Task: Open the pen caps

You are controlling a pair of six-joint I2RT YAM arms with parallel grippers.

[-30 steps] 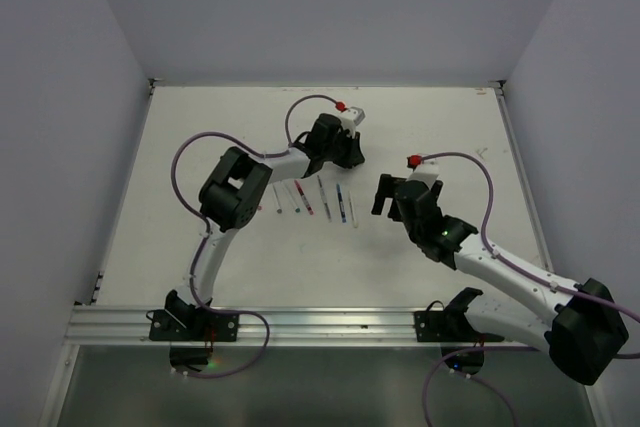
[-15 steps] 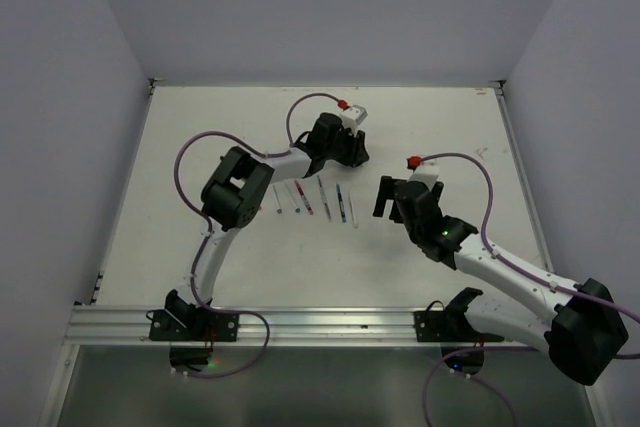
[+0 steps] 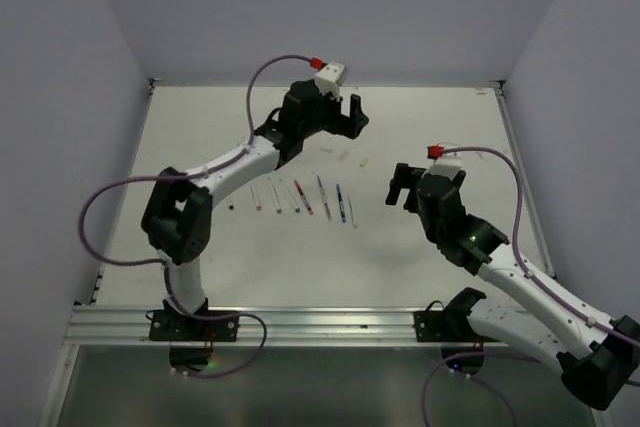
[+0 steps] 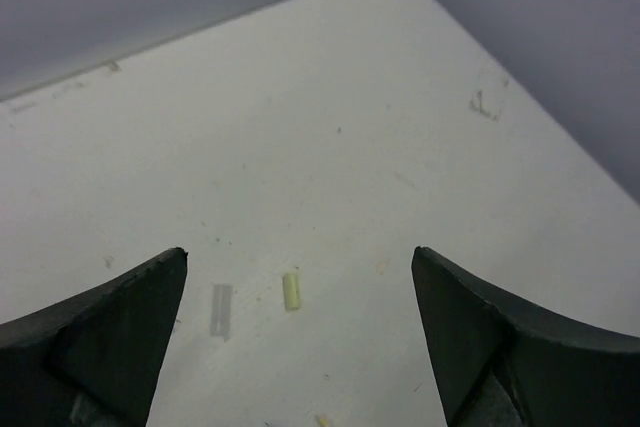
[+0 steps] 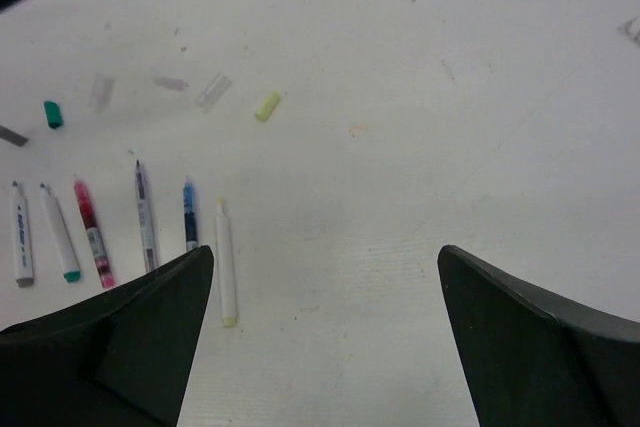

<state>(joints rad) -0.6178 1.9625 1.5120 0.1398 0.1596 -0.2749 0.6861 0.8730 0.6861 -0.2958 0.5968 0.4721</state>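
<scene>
Several uncapped pens (image 3: 322, 197) lie side by side in a row at mid-table; in the right wrist view I see white ones (image 5: 58, 232), a pink one (image 5: 93, 232), a blue one (image 5: 189, 215) and a white pen with a yellow tip (image 5: 225, 257). Loose pen caps lie beyond the row: a yellow cap (image 3: 362, 162) (image 4: 291, 291) (image 5: 267, 105), a green cap (image 5: 52, 113) and clear pale caps (image 5: 213, 91) (image 4: 221, 310). My left gripper (image 3: 345, 112) (image 4: 300, 252) hangs open and empty above the far side of the caps. My right gripper (image 3: 400, 187) (image 5: 325, 252) is open and empty, right of the row.
A small black cap (image 3: 231, 208) lies beyond the left part of the pen row. White walls close the table (image 3: 450, 127) at the back and on both sides. The arms' purple cables arch over the left and right of the table.
My left gripper has opened and lifted away from the pen row toward the back of the table. The right gripper has drawn back a little to the right, still open.
</scene>
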